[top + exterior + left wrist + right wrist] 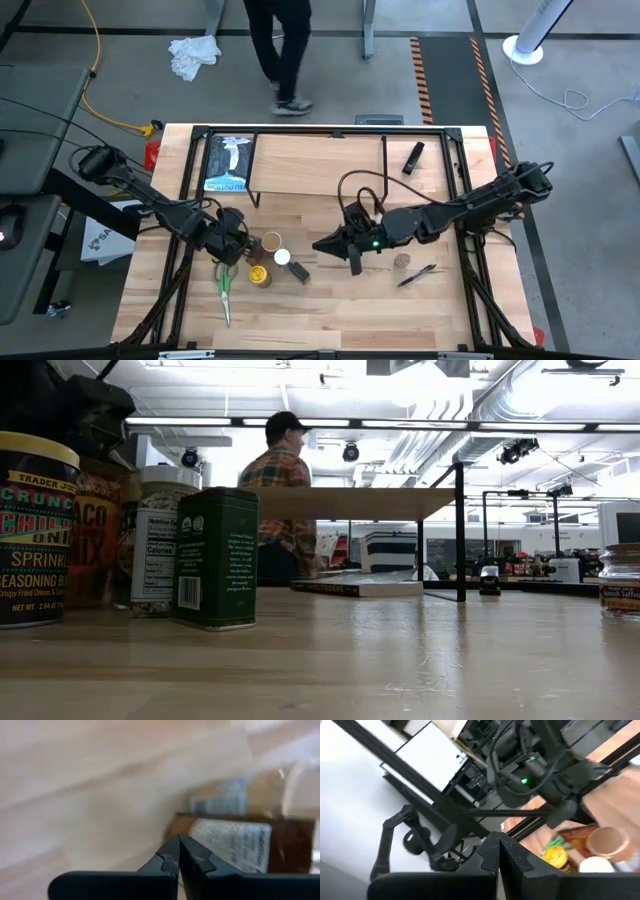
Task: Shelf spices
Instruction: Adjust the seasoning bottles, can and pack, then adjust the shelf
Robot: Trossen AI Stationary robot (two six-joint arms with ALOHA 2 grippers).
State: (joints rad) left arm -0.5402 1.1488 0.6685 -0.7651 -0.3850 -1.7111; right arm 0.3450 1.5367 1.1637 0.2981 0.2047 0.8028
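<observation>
Yellow-lidded jar (35, 530) reading "TRADER JOE'S", "CRUNCHY CHILI ONION", "SPRINKLE SEASONING BLEND", orange-brown packet (97, 525) reading "ACO" above "IX"

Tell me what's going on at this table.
A two-armed robot is set to shelve spices, but nothing is held yet. The left hand, shut and empty, sits low beside the cluster of spice jars near the green-handled scissors. The right hand, also shut and empty, sits mid-table. The shelf stands at the back with no jars on top. A person walks past behind.
</observation>
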